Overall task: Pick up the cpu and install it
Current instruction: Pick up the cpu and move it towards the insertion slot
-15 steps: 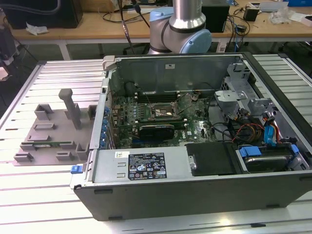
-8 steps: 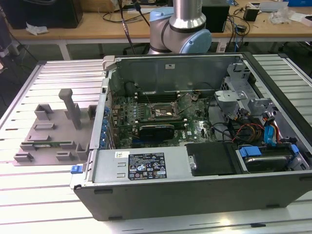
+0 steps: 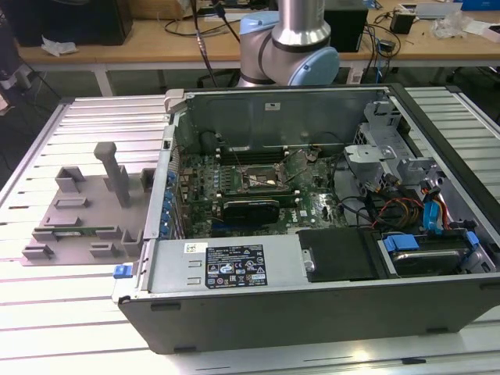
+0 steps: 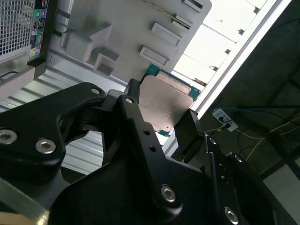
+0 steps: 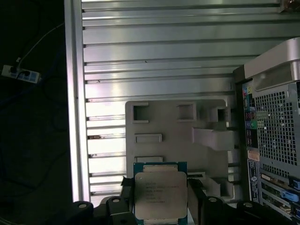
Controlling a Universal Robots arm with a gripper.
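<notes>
The cpu [image 5: 161, 194], a flat square chip with a silver-grey metal top on a green rim, sits between my black fingers [image 5: 125, 187] in both wrist views. My gripper [image 5: 161, 199] is shut on its two opposite edges, holding the cpu [image 4: 164, 101] in the air well above the grey moulded fixture [image 5: 178, 136]. In the second wrist view, my gripper [image 4: 164, 119] clamps the chip from both sides. In the exterior view, the dark metal-framed socket [image 3: 262, 181] lies on the motherboard inside the open computer case [image 3: 312, 297].
The grey fixture [image 3: 78, 211] lies on the slatted metal table at the exterior view's left, with a thin green memory stick [image 3: 78, 230] in one slot. The arm's base [image 3: 289, 39] stands behind the case. Cables and a drive cage [image 3: 406, 203] crowd the case's right side.
</notes>
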